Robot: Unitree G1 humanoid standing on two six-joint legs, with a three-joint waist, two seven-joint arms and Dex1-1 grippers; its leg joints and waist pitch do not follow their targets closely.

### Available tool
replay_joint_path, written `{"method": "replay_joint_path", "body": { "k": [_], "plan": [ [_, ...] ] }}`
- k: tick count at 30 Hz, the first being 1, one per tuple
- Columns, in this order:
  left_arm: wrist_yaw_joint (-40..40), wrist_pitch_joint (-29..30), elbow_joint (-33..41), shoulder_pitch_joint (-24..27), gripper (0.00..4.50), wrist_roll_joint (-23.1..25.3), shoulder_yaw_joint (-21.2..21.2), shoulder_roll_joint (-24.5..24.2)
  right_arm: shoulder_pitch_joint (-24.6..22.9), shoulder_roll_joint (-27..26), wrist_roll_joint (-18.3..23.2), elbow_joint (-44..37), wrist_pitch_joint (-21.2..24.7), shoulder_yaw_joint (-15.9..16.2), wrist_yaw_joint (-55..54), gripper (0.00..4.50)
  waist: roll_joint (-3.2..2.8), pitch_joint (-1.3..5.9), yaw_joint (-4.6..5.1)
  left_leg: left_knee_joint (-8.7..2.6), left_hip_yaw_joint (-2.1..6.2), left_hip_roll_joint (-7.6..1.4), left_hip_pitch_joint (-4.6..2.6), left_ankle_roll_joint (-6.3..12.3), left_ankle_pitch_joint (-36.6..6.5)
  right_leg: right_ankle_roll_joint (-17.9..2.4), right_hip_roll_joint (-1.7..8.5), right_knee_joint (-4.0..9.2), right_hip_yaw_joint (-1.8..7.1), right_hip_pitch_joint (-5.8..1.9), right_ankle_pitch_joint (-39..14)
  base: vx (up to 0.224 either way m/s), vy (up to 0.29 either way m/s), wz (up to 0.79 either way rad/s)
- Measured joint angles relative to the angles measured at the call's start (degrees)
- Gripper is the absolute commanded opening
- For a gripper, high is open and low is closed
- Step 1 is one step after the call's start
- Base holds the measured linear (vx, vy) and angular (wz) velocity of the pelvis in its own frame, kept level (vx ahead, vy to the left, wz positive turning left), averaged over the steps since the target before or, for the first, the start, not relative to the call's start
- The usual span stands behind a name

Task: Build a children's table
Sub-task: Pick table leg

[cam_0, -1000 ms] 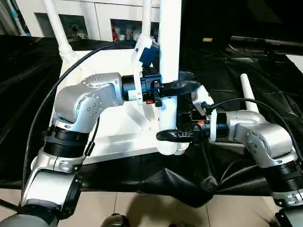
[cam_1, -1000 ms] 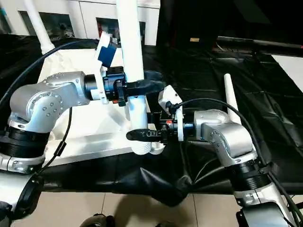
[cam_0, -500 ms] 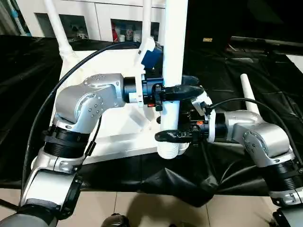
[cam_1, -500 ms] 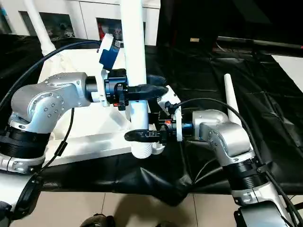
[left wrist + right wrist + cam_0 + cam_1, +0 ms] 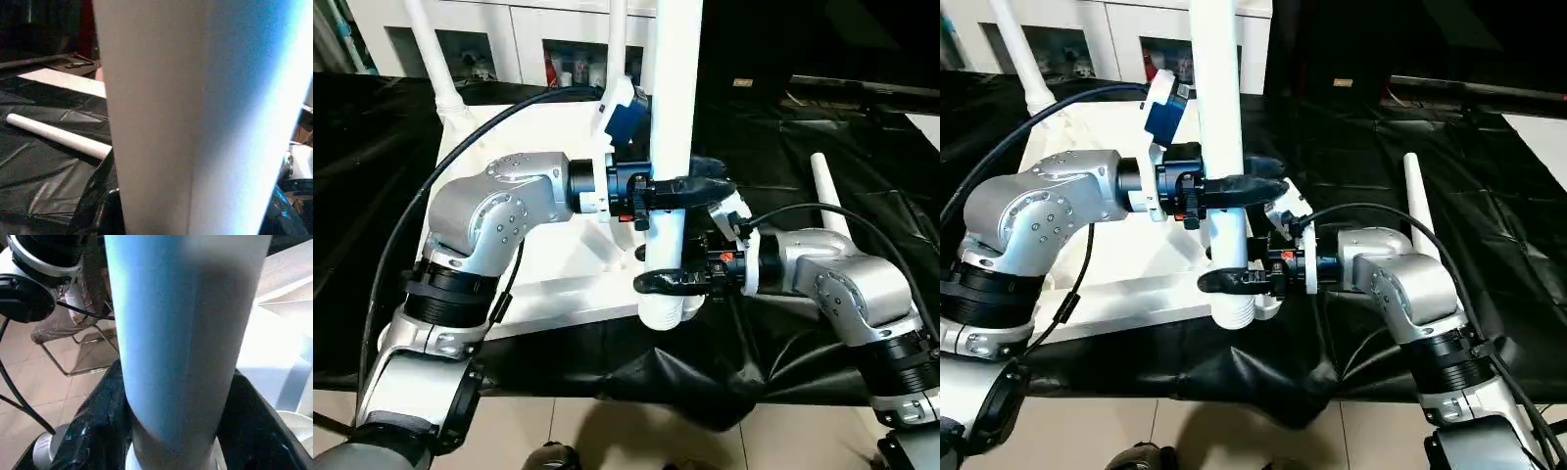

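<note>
A thick white tubular leg [image 5: 672, 147] stands upright in the middle of the scene, its ribbed, flared lower end [image 5: 664, 311] at the near right corner of the white square tabletop piece [image 5: 558, 264], which lies flat on a surface draped in black sheeting [image 5: 401, 176]. Whether that end is seated in the corner socket cannot be told, since the arms and the leg itself hide the joint.

The left gripper [image 5: 690, 186] reaches in from the left and its black jaws are clamped around the leg about halfway up what is visible. The right gripper [image 5: 671, 281] comes in from the right, lower down, just above the flared end; its jaws wrap the leg too, with a black finger [image 5: 95, 431] on each side of the tube in the right wrist view, though whether they press on it cannot be made out.

Farther off, two more legs rise from the tabletop piece: a slanted one [image 5: 433, 54] at the far left corner and a thinner-looking one [image 5: 618, 29] behind the held leg, both cut off by the top edge. A fourth leg [image 5: 827, 191] lies on the black sheeting to the right, well apart from the assembly, partly hidden by the right forearm.

Behind stands a white cabinet with glass fronts [image 5: 460, 49]. A dark cable [image 5: 440, 166] arcs over the left arm.
</note>
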State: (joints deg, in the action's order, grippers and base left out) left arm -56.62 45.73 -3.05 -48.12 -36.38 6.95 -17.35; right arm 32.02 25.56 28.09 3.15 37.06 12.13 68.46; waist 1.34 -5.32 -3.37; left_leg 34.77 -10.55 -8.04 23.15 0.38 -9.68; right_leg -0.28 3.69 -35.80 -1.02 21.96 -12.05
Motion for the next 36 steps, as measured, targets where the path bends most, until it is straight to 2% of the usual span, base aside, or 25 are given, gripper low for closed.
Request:
{"method": "replay_joint_path", "body": {
  "k": [6,7,9,14,17,19,22,26,28,30,33,36],
  "plan": [
    [0.11,0.01,-0.20,0.00,1.70,-0.10,-0.07,0.11,0.00,0.00,-0.24,0.00,-0.11,0.00,0.17,1.86,0.00,0.00,-0.02,0.03,0.00,0.00,0.00,0.00,0.00,0.00,0.00,-0.02,0.00,0.00,0.00,0.000,0.000,0.00],
    [0.15,0.02,-0.24,0.00,2.05,-0.14,-0.14,0.17,0.00,0.00,-0.24,0.00,-0.14,-0.02,0.17,1.86,0.00,0.00,-0.02,0.03,0.00,0.00,0.00,0.00,0.00,0.00,0.00,-0.03,0.00,0.00,0.00,0.000,0.000,0.00],
    [1.13,1.18,-0.66,0.00,2.40,-1.04,-1.36,0.78,-0.01,-0.12,0.07,0.00,-0.13,-0.38,0.17,1.86,-0.01,0.00,-0.02,0.05,0.00,0.00,0.00,0.00,0.00,0.00,0.00,-0.07,0.00,0.00,0.00,0.000,0.000,0.00],
    [3.49,3.13,-0.76,-0.03,2.73,-4.30,-5.56,2.43,-0.67,-1.29,0.86,0.45,-0.01,-0.77,-0.99,1.85,-0.01,0.01,-0.05,0.12,0.00,-0.02,-0.01,0.00,0.00,-0.01,0.00,-0.15,0.00,0.00,0.00,0.000,0.000,0.00],
    [7.71,2.22,-0.82,-0.03,3.04,-4.48,-7.84,5.08,-0.72,-2.55,1.75,0.45,0.07,-2.55,-2.15,1.85,-0.03,0.02,-0.28,0.20,0.00,-0.02,-0.01,0.01,0.01,-0.04,0.02,-0.19,-0.01,-0.03,0.02,0.000,0.000,0.00],
    [11.73,-1.09,-1.92,0.00,3.14,-4.73,-10.83,8.63,-0.74,-2.61,2.82,0.43,0.31,-4.10,-3.18,1.85,-0.03,0.02,-0.54,0.28,0.00,-0.02,0.00,0.02,0.01,-0.08,0.04,-0.18,-0.01,-0.07,0.05,0.000,0.000,0.00],
    [16.49,-5.07,-2.38,0.01,3.43,-8.22,-15.39,13.02,-0.80,-3.56,3.91,0.35,0.35,-6.16,-4.53,1.84,0.02,0.07,-0.92,0.35,-0.03,-0.02,-0.02,0.04,0.01,-0.14,0.07,-0.20,-0.01,-0.10,0.08,0.000,0.000,0.00],
    [20.38,-6.22,-3.85,-0.21,3.74,-9.97,-19.00,13.97,-1.04,-3.93,4.90,0.46,0.37,-8.11,-6.25,1.84,0.02,0.06,-1.30,0.39,-0.03,-0.07,-0.05,0.10,0.06,-0.14,0.05,-0.32,-0.03,-0.08,0.09,0.000,0.000,0.00],
    [21.90,-5.92,-6.96,-1.24,3.80,-12.91,-22.71,14.63,-1.10,-4.91,5.96,0.46,0.42,-10.07,-7.61,1.84,0.02,0.06,-1.60,0.43,-0.03,-0.08,-0.05,0.09,0.08,-0.12,0.05,-0.35,-0.04,-0.08,0.11,0.000,0.000,0.00],
    [21.54,-3.20,-9.13,-2.03,3.80,-16.49,-25.58,13.29,-1.10,-5.16,6.64,0.29,0.42,-11.14,-8.30,1.84,0.02,0.06,-1.65,0.45,-0.03,-0.07,-0.04,0.09,0.08,-0.12,0.05,-0.36,-0.04,-0.08,0.11,0.000,0.000,0.00],
    [22.66,-3.05,-9.09,-1.83,3.80,-20.98,-30.23,13.26,-1.08,-5.66,8.47,0.22,0.41,-14.05,-9.90,1.84,0.01,0.07,-1.75,0.46,-0.06,-0.06,0.00,0.11,0.06,-0.12,0.07,-0.31,-0.04,-0.08,0.11,0.000,0.000,0.00],
    [22.95,-3.43,-6.37,0.80,3.80,-21.39,-30.87,12.12,-1.07,-5.80,9.91,0.20,0.37,-16.89,-11.16,1.84,-0.01,0.07,-1.95,0.46,-0.06,-0.07,0.00,0.11,0.06,-0.12,0.07,-0.31,-0.04,-0.08,0.11,0.000,0.000,0.00]
  ]
}}
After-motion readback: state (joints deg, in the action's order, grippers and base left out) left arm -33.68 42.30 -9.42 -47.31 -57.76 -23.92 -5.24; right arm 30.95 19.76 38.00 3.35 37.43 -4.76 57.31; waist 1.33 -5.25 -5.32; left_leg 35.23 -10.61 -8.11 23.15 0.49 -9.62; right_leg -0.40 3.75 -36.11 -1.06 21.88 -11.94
